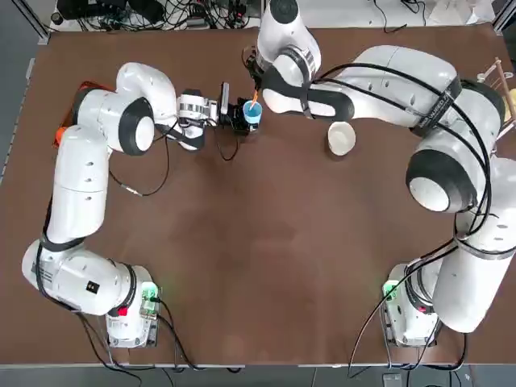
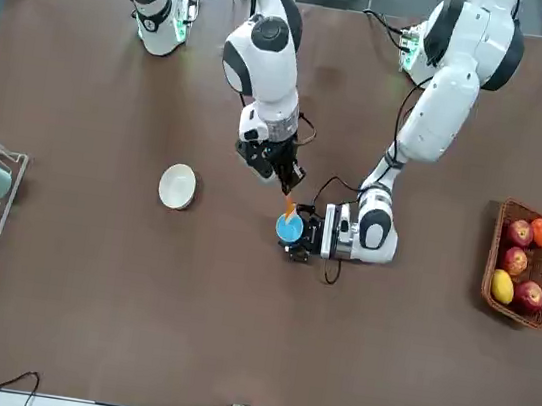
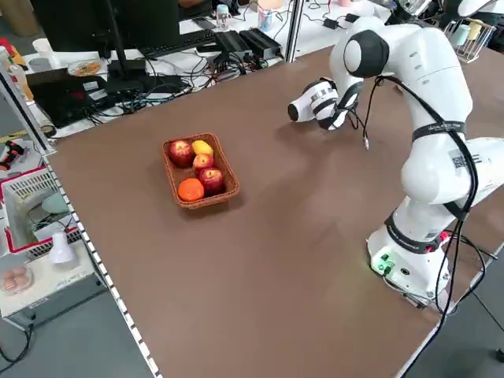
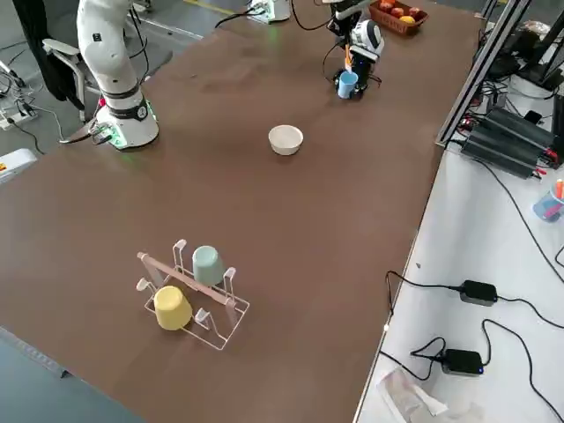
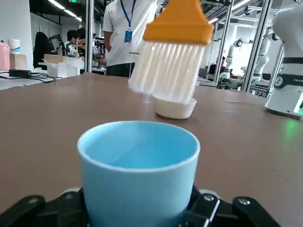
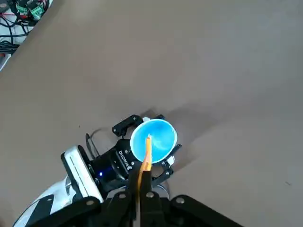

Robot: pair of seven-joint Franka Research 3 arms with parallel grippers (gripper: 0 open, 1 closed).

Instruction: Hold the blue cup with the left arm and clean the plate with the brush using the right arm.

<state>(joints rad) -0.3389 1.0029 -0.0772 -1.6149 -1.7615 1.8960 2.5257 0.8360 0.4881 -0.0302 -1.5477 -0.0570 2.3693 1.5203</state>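
The blue cup (image 1: 252, 114) stands upright on the table at the far middle, with my left gripper (image 1: 242, 116) shut on its sides from the left. In the left wrist view the blue cup (image 5: 139, 165) fills the space between the fingers (image 5: 246, 208). My right gripper (image 2: 287, 180) is shut on the brush (image 2: 289, 206) by its orange handle. The brush (image 6: 144, 158) points down over the cup's mouth (image 6: 153, 138), its white bristles (image 5: 165, 66) a little above the rim. The plate (image 1: 341, 138) lies apart to the cup's right, with nothing touching it.
A wicker basket of fruit (image 2: 520, 262) sits at the table's left edge. A wire rack (image 4: 189, 295) with a pale teal cup (image 4: 208, 263) and a yellow cup (image 4: 173, 307) stands at the right edge. People stand beyond the table (image 5: 125, 33).
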